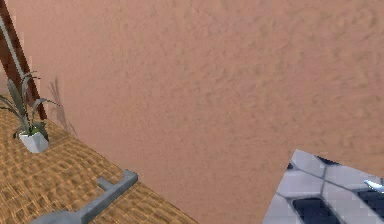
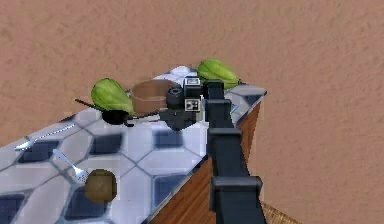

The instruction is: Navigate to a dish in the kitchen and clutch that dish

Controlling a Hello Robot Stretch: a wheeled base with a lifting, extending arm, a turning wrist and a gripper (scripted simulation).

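Observation:
A brown round dish [image 2: 150,94] stands on the blue-and-white tiled counter [image 2: 150,150] in the arm side view. The dark arm rises from the bottom edge and ends at the gripper [image 2: 176,108], which lies right next to the dish's right side. Whether it touches the dish cannot be told, and I cannot tell whether it holds anything. The two white marker squares [image 2: 192,98] sit just above the gripper's body.
Green leafy heads lie left of the dish [image 2: 112,95] and behind the arm [image 2: 218,72]. A dark utensil [image 2: 105,110], a silver fork [image 2: 68,166] and a brown round lump [image 2: 100,186] lie on the counter. The forward view has a potted plant [image 1: 30,122], a grey bar [image 1: 105,195], the counter's corner [image 1: 330,192] and a pink wall [image 1: 200,80].

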